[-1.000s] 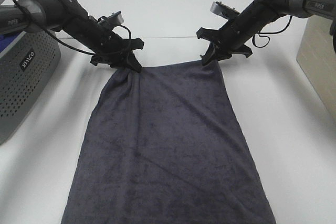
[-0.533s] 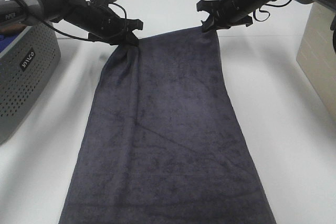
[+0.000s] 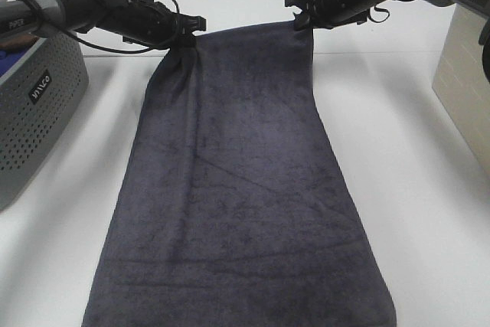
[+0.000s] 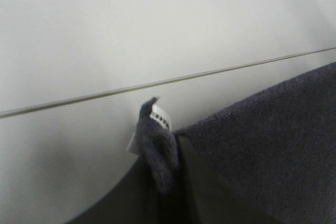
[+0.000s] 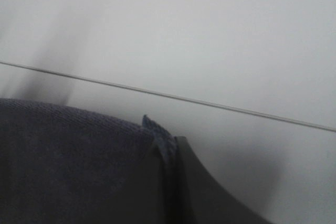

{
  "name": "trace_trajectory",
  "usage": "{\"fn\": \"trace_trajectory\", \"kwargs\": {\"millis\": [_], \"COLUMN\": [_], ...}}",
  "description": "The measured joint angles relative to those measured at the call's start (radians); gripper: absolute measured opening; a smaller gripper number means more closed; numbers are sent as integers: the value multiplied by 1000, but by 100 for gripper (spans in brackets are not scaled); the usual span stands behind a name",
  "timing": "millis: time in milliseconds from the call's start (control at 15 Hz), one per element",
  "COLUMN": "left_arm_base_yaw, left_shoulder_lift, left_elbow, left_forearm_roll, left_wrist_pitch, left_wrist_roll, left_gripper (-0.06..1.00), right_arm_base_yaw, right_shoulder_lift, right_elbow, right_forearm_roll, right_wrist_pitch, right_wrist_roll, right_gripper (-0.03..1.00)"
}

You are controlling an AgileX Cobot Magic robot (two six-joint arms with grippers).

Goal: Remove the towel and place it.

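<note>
Overhead, the high camera takes in the whole towel, a long dark charcoal terry cloth stretched from the far part of the white desk down to its near edge, its two far corners lifted by the arms. The left gripper has its fingers pinched shut on the far left corner, where the cloth bunches into folds; the right gripper is closed tight on the far right corner, and the hem runs fairly taut between them. Only the left wrist view shows the small white tag sticking out beside the clamped wad of towel; the right wrist view shows a plain hemmed corner of the towel squeezed between dark fingers, with no more than a thin seam line crossing the pale surface behind. The high view alone shows a grey perforated basket at the desk's left edge and a beige box-like object at the right edge.
</note>
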Motion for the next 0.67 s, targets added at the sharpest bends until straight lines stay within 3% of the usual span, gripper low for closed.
{"fn": "trace_trajectory", "kwargs": {"millis": [667], "left_arm_base_yaw": [-26], "left_shoulder_lift": [25], "left_elbow": [0], "left_forearm_roll": [0], "left_wrist_pitch": [-134], "left_wrist_roll": [196], "left_gripper": [5], "right_arm_base_yaw": [1], "right_shoulder_lift": [3], "right_elbow": [0], "right_forearm_roll": [1], "right_wrist_pitch": [-69], "right_wrist_roll": [-2], "right_gripper": [1]}}
